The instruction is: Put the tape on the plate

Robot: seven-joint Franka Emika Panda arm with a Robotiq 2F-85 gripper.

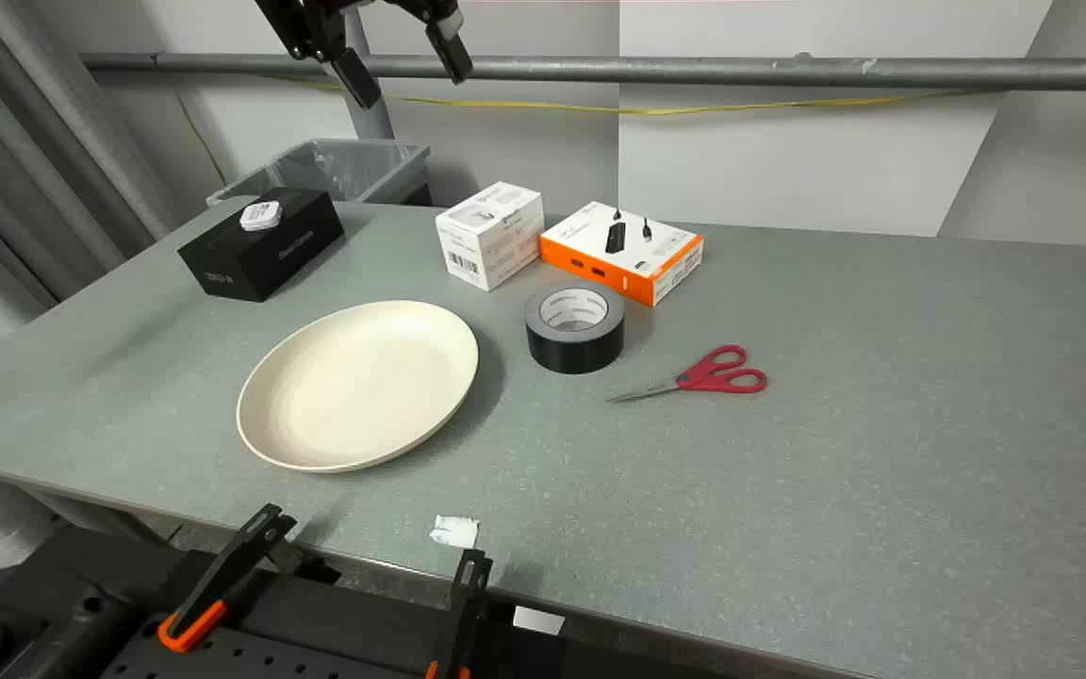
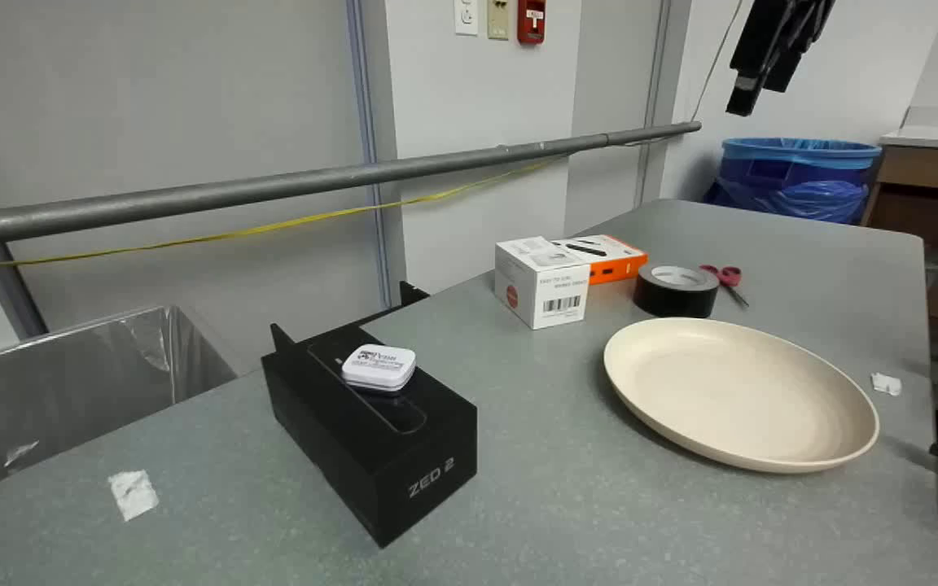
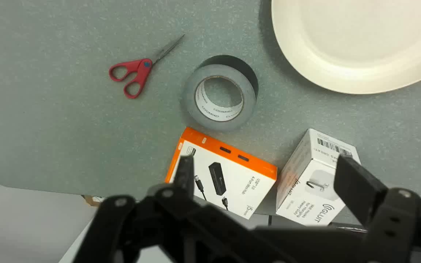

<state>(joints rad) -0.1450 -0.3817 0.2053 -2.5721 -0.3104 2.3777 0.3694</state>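
The tape is a thick black roll with a grey top and a white printed inner core. It lies flat on the table in both exterior views (image 1: pixel 575 355) (image 2: pixel 674 298) and in the wrist view (image 3: pixel 216 111). The cream plate lies beside it, apart, in both exterior views (image 1: pixel 359 387) (image 2: pixel 738 395); part of it shows at the wrist view's upper right (image 3: pixel 360 44). My gripper is high above the table in both exterior views (image 1: pixel 406 74) (image 2: pixel 762 81). In the wrist view its fingers (image 3: pixel 265 168) are wide apart with nothing held between them.
An orange-white box (image 1: pixel 623 250) stands close behind the tape, next to a white box (image 1: pixel 491 236). Red-handled scissors (image 1: pixel 717 372) lie near the tape. A black box (image 2: pixel 371 423) bears a small white tin (image 2: pixel 379 368). A clear-lined bin (image 1: pixel 336 170) stands beyond the table edge.
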